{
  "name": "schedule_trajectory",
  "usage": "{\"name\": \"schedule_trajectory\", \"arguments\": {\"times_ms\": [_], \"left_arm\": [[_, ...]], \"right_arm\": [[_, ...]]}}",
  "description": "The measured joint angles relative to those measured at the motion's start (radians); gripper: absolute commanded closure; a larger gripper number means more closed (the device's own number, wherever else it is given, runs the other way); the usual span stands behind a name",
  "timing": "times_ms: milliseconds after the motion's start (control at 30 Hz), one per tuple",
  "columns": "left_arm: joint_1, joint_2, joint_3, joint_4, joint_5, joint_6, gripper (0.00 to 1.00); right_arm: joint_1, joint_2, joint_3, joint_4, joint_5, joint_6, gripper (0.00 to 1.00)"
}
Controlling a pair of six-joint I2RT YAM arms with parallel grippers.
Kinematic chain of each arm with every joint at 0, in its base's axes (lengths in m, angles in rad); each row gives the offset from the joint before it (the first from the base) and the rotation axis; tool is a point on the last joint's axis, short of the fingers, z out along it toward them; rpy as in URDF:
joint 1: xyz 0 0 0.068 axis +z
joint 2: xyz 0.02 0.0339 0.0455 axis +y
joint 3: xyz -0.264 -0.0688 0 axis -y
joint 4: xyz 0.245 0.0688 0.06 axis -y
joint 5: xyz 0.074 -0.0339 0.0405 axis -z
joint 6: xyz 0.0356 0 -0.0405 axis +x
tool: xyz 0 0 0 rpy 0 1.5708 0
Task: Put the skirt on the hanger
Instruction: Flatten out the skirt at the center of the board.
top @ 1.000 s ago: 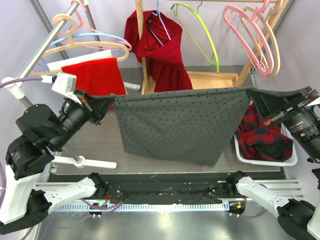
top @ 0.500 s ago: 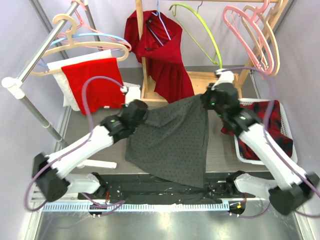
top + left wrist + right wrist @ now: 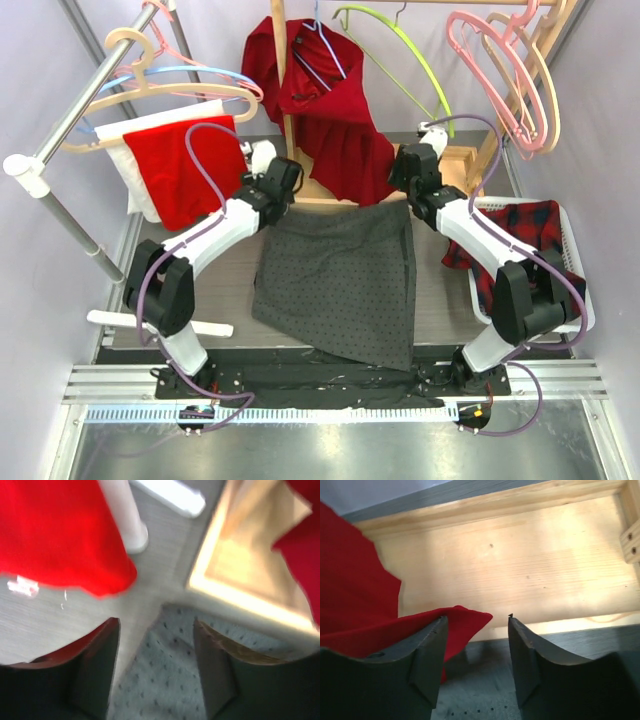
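The grey dotted skirt lies spread flat on the table, waist edge toward the back. My left gripper hovers over its far left corner, open; in the left wrist view that gripper shows dotted skirt fabric lying loose between its fingers. My right gripper is open over the far right corner; in the right wrist view it holds nothing, with the skirt's edge below. A green hanger hangs on the wooden rack behind.
A red garment hangs on the wooden rack, whose base sits just behind the skirt. Pink hangers hang at the right. The left metal rail carries hangers and a red cloth. A white basket holds plaid clothes.
Both arms carried the stretched skirt down and laid it on the table, reaching toward the back. Both grippers then opened and let go of its corners.
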Motion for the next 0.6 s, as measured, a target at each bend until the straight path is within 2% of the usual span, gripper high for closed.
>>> {"name": "schedule_trajectory", "arguments": {"times_ms": [133,267,367,400,467,600], "left_arm": [[0.054,0.055,0.099,-0.006,0.009,0.003,0.28],[0.077,0.037,0.09,-0.007,0.04,0.01,0.28],[0.077,-0.023,-0.016,-0.003,0.098,0.001,0.3],[0.077,-0.039,-0.047,-0.007,0.115,-0.002,0.31],[0.075,-0.075,-0.129,-0.006,0.166,-0.018,0.32],[0.072,-0.11,-0.252,-0.003,0.268,-0.049,0.34]], "right_arm": [[-0.024,0.004,0.002,0.011,-0.008,0.032,0.43],[-0.021,-0.04,-0.062,-0.011,-0.094,0.058,0.47],[0.008,-0.128,-0.192,-0.06,-0.172,0.083,0.55],[0.019,-0.15,-0.225,-0.074,-0.192,0.092,0.63],[0.06,-0.203,-0.321,-0.095,-0.232,0.119,0.72],[0.152,-0.257,-0.462,-0.127,-0.28,0.174,0.79]]}}
